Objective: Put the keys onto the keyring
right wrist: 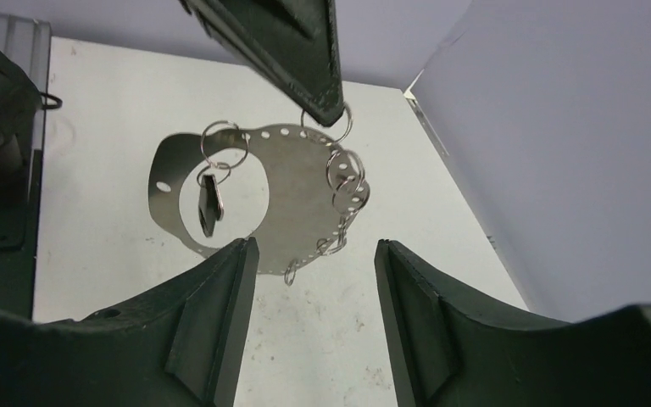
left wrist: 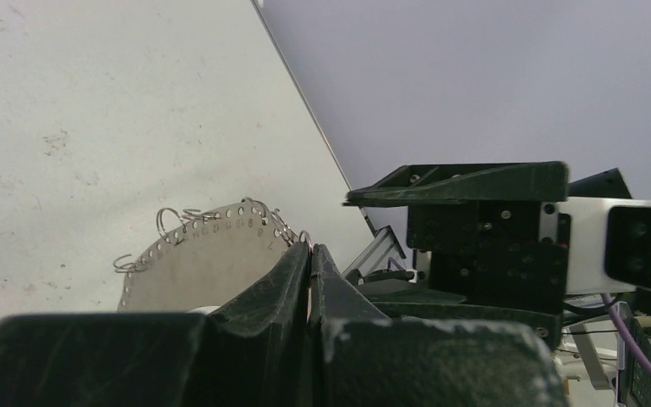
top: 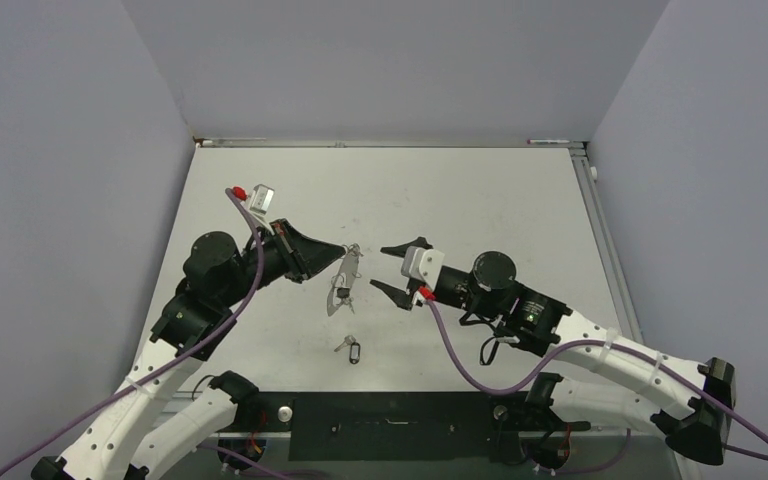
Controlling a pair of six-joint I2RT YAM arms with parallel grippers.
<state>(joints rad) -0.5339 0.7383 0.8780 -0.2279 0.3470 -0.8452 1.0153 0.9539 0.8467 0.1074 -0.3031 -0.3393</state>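
Black fingers (left wrist: 280, 280) of the left tool (top: 341, 250) are pressed fully together, and no gap is seen between them in the left wrist view. Their tips are clamped on a wire ring at the upper rim of the perforated plate (top: 346, 272), a curved strip of silvery sheet metal with a row of small holes along its outer edge. The plate is held up off the pale surface (top: 480, 200) and hangs down from the tool.

Wire rings (right wrist: 345, 170) are threaded through several of the holes. One lies right at the pinch point, and it is caught between the tips. From a larger ring (right wrist: 223, 142) at the plate's left end, as seen from the right wrist, a small dark flat piece (right wrist: 208, 203) is hung. Whether it is a key cannot be made out.

On the side of the plate nearer the arm bases, a tiny silvery key (top: 341, 344) is laid on the surface and joined to a black tag (top: 354, 352). It is well apart from the plate and is touched by neither tool.

To the right of the plate, the right tool (top: 380, 266) is spread wide, with nothing held between its fingers. Its tips are pointed towards the plate, and a gap to it is seen from above.
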